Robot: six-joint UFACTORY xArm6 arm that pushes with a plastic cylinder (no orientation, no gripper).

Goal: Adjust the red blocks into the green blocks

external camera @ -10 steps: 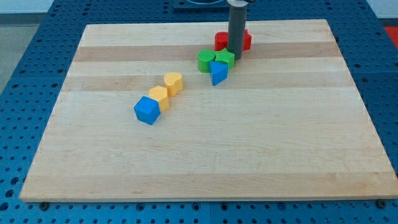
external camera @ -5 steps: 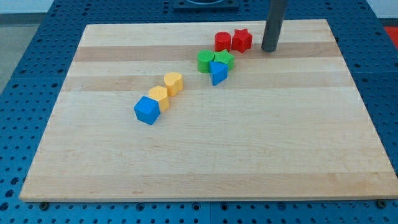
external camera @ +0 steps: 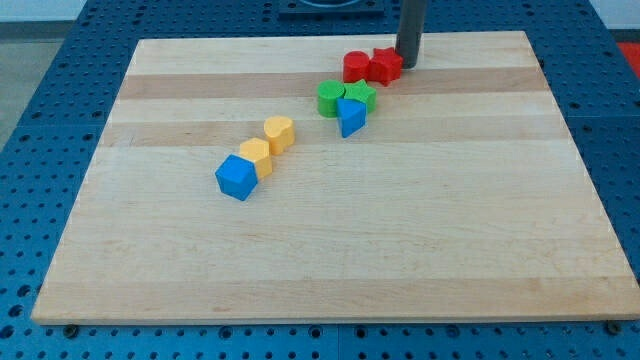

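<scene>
My tip point(external camera: 409, 66), touching red blocks' point(external camera: 372, 67) right

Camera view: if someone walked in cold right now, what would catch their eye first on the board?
Probably the dark rod at the view's top, my tip right against the right side of the two red blocks. Just below them sit two green blocks with a blue wedge-like block touching their lower edge. Farther toward the view's left, two yellow blocks and a blue cube form a diagonal line.
</scene>
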